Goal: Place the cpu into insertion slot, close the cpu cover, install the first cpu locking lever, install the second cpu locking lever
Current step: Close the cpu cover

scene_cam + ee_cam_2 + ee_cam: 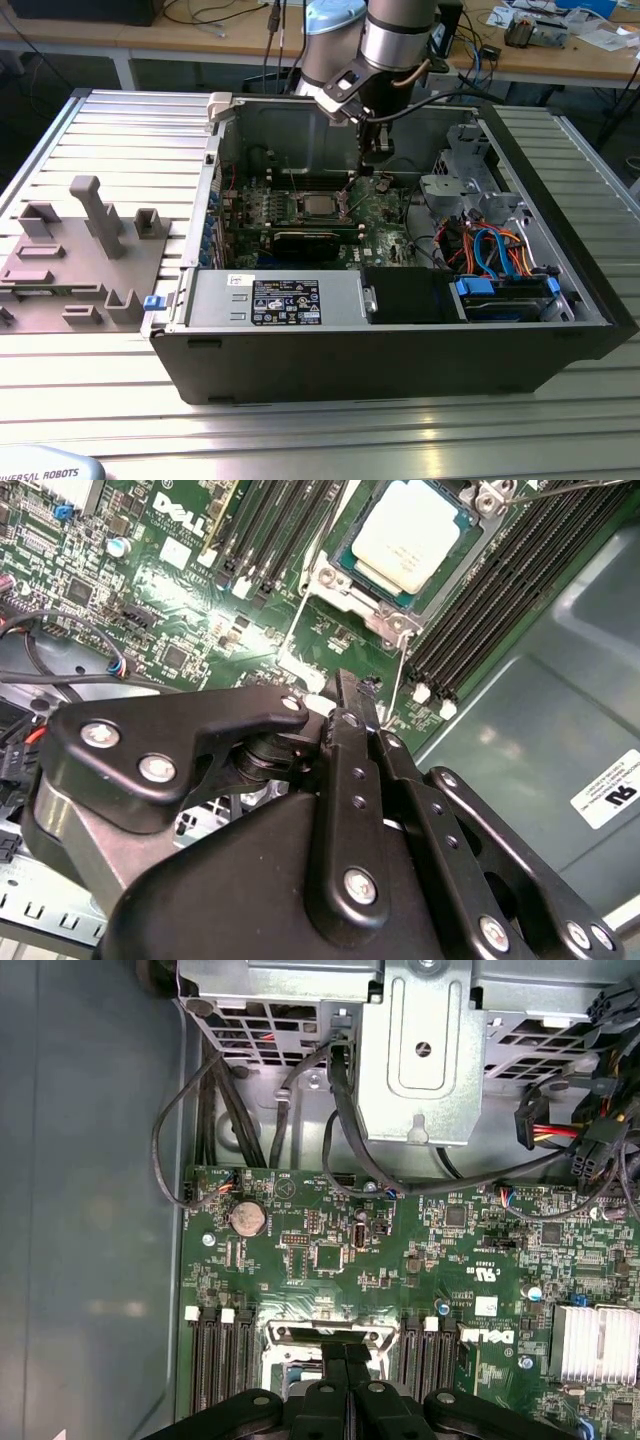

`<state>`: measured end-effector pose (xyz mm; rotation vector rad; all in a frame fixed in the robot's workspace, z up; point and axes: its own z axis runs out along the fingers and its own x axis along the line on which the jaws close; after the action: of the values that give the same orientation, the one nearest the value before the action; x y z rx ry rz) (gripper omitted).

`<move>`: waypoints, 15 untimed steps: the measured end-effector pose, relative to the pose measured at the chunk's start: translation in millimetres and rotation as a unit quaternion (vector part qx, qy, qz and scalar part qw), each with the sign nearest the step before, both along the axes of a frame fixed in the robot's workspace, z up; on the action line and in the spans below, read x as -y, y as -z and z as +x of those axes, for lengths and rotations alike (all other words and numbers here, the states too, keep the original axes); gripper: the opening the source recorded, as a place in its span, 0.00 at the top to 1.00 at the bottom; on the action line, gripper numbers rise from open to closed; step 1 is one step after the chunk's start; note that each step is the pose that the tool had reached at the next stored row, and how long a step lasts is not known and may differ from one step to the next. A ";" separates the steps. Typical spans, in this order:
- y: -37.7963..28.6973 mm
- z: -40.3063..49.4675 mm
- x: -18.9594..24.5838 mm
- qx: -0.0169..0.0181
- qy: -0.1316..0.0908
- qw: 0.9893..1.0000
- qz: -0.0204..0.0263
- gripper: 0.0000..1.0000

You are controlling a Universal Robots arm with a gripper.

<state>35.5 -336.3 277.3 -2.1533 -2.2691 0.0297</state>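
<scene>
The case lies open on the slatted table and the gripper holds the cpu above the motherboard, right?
No. The cpu is not in the gripper; it sits in the insertion slot on the motherboard, as the second wrist view shows. The case does lie open on the slatted table.

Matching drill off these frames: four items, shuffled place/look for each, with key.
Items
1 cpu
2 claw
3 coin cell
4 grey fixture

Descriptions
a outside the case, on the exterior view's left
b round, silvery, on the green board
c black, shut, above the board
d square, pale top, framed by the cpu cover

Pairs: 1-d, 2-c, 3-b, 4-a
</scene>
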 end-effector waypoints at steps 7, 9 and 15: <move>1.3 6.0 0.0 0.000 0.000 1.000 0.000 0.89; 1.7 7.3 0.0 0.000 0.000 1.000 0.000 0.89; 3.0 10.9 0.0 0.000 0.000 1.000 0.000 0.89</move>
<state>46.5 -336.3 274.3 -2.1533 -2.2691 0.0300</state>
